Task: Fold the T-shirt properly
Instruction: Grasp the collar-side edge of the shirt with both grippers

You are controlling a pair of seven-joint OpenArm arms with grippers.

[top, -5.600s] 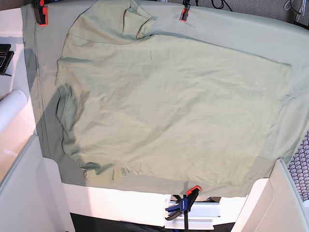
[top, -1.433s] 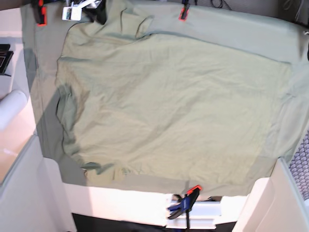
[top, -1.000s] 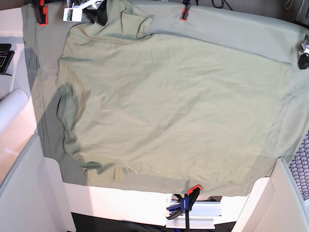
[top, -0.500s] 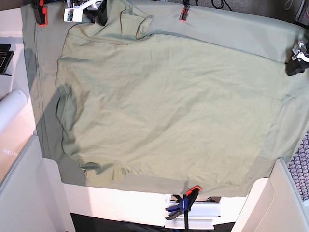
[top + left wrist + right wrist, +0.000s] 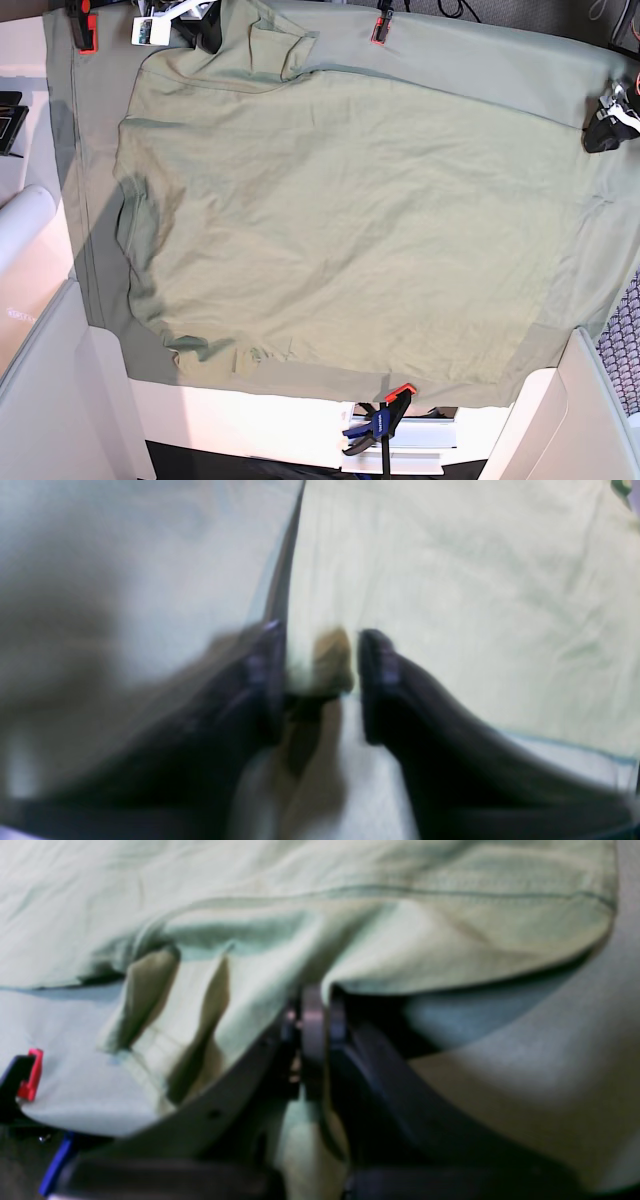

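Note:
The pale sage-green T-shirt (image 5: 340, 220) lies spread flat on the grey-green tablecloth (image 5: 480, 60). My right gripper (image 5: 205, 30) is at the shirt's far left corner. In the right wrist view this gripper (image 5: 312, 1010) is shut on a lifted fold of the T-shirt (image 5: 350, 940). My left gripper (image 5: 603, 128) is low at the shirt's far right corner. The blurred left wrist view shows the left gripper (image 5: 320, 680) with its jaws still apart, a small bunch of the T-shirt (image 5: 450, 580) corner between them.
Red-and-black clamps (image 5: 84, 25) (image 5: 380, 22) pin the tablecloth along the far edge, and a blue one (image 5: 380, 420) holds the near edge. One clamp (image 5: 27, 1075) sits just left of the right gripper. White panels flank the table.
My left gripper has come in from the right edge onto the shirt's far right corner, and its jaws have narrowed. The right gripper has stayed shut at the far left corner.

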